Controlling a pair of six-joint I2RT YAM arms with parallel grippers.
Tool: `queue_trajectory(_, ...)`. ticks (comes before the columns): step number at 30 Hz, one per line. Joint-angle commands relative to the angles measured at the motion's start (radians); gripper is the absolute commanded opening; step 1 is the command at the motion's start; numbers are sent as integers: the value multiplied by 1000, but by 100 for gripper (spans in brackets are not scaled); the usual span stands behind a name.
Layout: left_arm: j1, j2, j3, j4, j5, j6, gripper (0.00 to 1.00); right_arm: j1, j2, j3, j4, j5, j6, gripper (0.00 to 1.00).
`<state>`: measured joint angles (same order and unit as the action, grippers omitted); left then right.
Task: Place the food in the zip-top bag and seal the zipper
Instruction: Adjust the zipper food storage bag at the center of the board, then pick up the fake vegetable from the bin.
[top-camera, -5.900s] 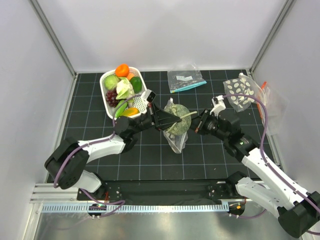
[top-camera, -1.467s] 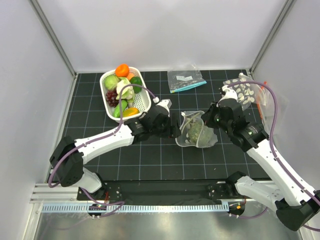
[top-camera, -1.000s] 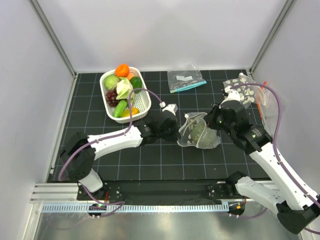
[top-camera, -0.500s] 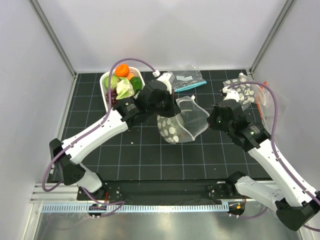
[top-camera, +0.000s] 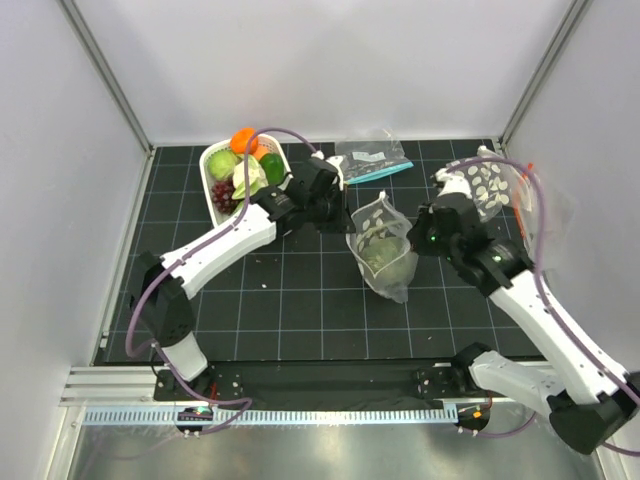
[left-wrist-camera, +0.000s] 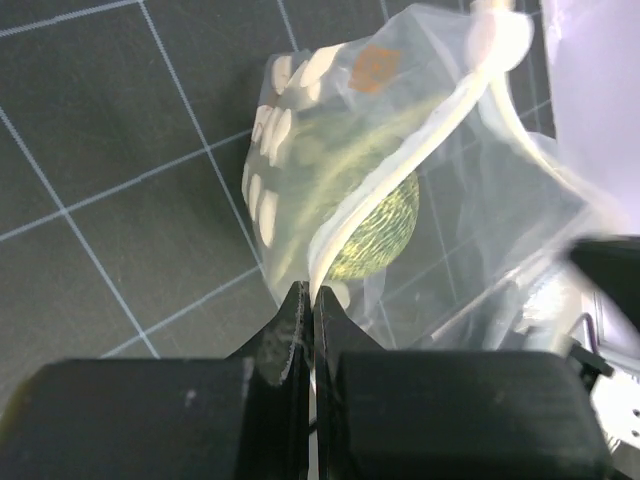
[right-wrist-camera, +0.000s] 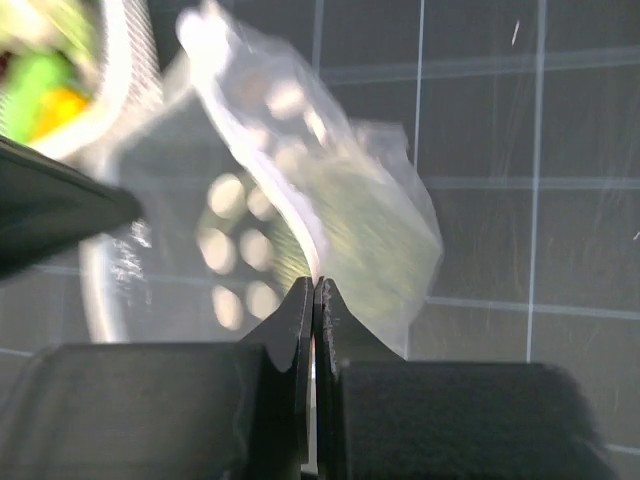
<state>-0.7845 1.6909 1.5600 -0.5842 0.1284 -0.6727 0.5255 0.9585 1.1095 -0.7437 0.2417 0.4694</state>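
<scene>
The zip-top bag, clear with white ovals, hangs between my two grippers above the mat. The pale green melon sits in its bottom. My left gripper is shut on the bag's rim at its left end. My right gripper is shut on the rim at its right end. In the left wrist view the jaws pinch the white zipper strip, with the melon behind it. In the right wrist view the jaws pinch the strip, with the blurred melon beyond.
The white basket at the far left holds the other food: orange, green, white and purple pieces. A smaller clear bag with a teal strip lies at the back. A dotted bag with an orange-red strip lies at the far right.
Both grippers have lifted the bag off the mat. In the last half second the bag swung from spread wide to hanging narrow, with the melon dropped to the bottom and shifted right.
</scene>
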Motion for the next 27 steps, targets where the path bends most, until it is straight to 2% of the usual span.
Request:
queue_trajectory(1,8,44,-32,95,54,-1,0,1,34,-98,137,-47,3,1)
queue_trajectory(2,8,55,-37,98,7,2,1,1,40,-109,153,-51,5,1)
queue_trajectory(4,8,41,-61,112,-48,8,16,1,46,-132,179,-71,2,1)
queue_trajectory(5,8,8,-101,124,-111,12,21,2,40,-138,197,-82,-3,1)
queue_trajectory(8,13,-49,-162,168,-180,22,35,1,20,-171,260,-105,-14,1)
queue_trajectory(9,16,-83,-169,169,-225,30,50,1,13,-175,268,-105,-17,2)
queue_trajectory(11,25,-108,-181,153,-259,42,61,1,13,-174,279,-99,-15,2)
queue_trajectory(12,31,-129,-186,143,-285,48,77,1,17,-169,277,-99,-17,2)
queue_trajectory(15,70,-155,-196,104,-306,50,97,1,46,-145,267,-111,-26,2)
queue_trajectory(16,88,-175,-199,98,-329,48,100,1,58,-136,267,-113,-28,2)
queue_trajectory(18,103,-197,-204,74,-355,53,100,1,63,-132,276,-117,-28,2)
queue_trajectory(23,160,-252,-193,-31,-524,87,100,1,65,-123,294,-124,-34,2)
queue_trajectory(27,307,-246,-167,-86,-521,87,100,2,62,-122,305,-131,-37,2)
